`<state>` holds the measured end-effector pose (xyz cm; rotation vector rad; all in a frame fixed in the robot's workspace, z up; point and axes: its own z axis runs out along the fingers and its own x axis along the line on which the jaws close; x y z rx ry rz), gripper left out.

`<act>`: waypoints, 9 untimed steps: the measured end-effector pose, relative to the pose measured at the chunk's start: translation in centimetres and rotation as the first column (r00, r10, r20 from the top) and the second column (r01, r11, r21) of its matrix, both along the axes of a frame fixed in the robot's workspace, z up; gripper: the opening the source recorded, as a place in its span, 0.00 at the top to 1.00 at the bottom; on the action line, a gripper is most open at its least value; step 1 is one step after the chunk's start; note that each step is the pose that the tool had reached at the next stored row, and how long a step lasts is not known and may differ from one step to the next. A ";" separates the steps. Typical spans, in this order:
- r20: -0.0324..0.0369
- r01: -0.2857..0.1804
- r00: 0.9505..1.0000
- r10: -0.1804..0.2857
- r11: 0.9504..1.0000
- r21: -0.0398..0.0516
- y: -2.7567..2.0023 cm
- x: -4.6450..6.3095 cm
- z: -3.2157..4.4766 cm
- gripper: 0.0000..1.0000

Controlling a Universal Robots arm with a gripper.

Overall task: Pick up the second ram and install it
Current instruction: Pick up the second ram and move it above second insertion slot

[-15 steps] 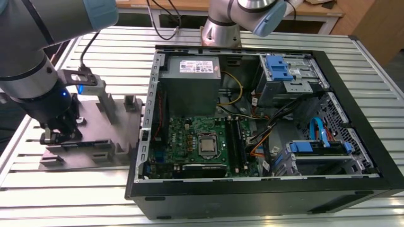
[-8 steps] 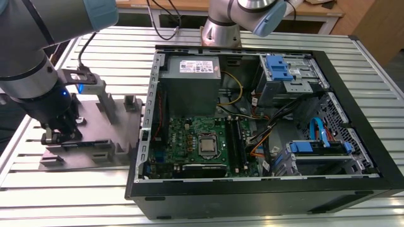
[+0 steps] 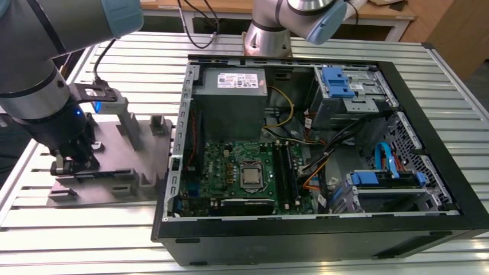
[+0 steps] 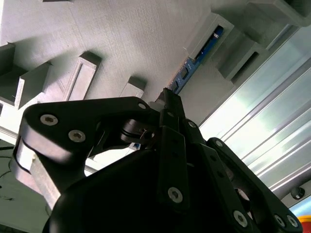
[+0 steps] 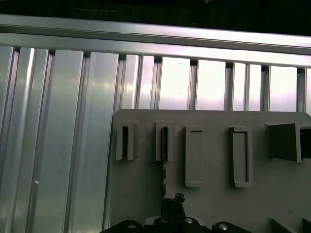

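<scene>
The gripper [image 4: 167, 99] is down at the grey holder [image 4: 121, 39] on the tabletop [image 3: 91, 229], beside the open computer [image 3: 306, 240], and its fingers are closed on nothing near one end of the second ram [image 4: 197, 56], which stands on its edge in a slot of the holder.

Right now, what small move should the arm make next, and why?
Probably opening the fingers, then a short move down around the ram in the grey holder: the gripper sits at the end of the second ram, which lies in its slot, outside the computer case.
</scene>
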<state>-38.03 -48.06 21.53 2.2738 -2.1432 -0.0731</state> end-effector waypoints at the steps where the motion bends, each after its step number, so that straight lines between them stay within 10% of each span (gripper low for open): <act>1: 0.000 0.000 1.000 0.000 1.000 0.000 0.00 0.0 0.00 0.89; 9: 0.000 -0.001 1.000 0.001 1.000 0.000 0.00 0.0 0.00 0.70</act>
